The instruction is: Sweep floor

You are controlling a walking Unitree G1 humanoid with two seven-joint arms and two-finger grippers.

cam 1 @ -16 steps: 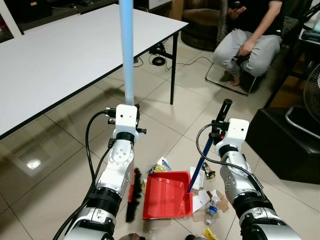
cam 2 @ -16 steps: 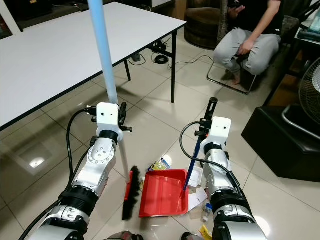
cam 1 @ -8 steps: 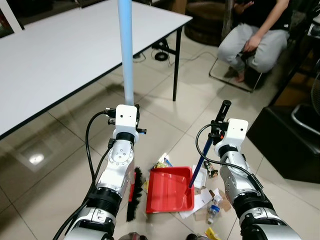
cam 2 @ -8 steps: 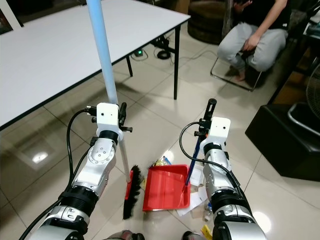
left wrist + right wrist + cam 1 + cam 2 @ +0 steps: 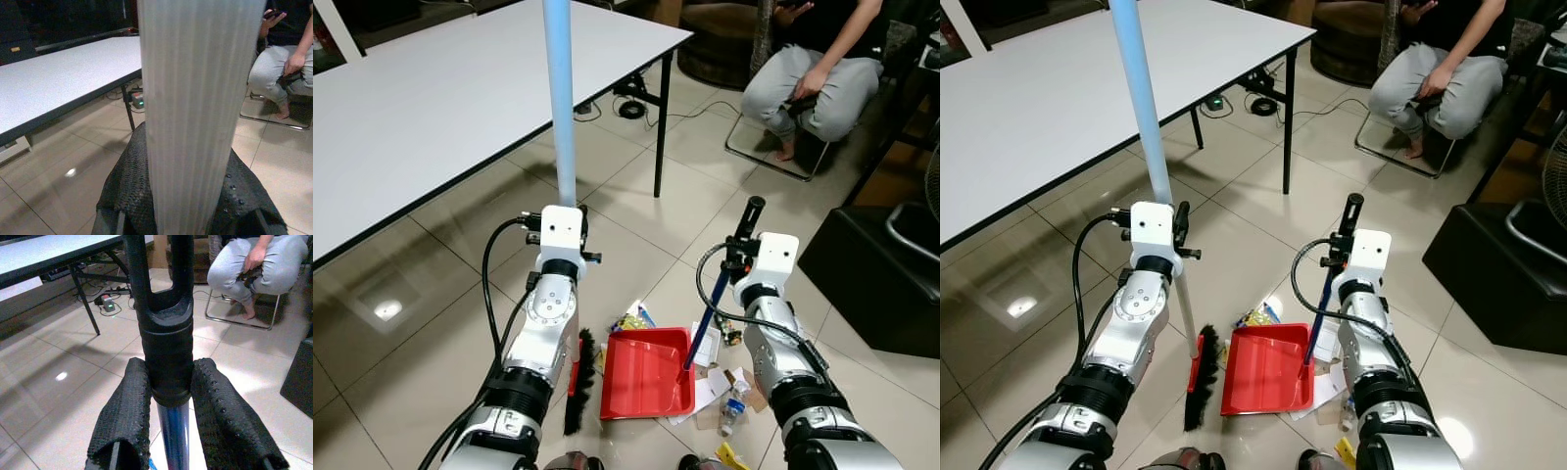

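While both grippers clamped light, stiff handles, broom (image 5: 1151,147) left, dustpan (image 5: 1265,369) right, I judged a mid-pole grip on the broom and a near-top grip on the dustpan steadiest.

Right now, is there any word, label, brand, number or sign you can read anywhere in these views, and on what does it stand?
None can be read.
Snack wrapper beside the red dustpan: printed colours, text too small and blurred.
Small bottle among the paper scraps: label too small to read.
Broom pole in the left gripper and dustpan handle in the right gripper: no markings seen.
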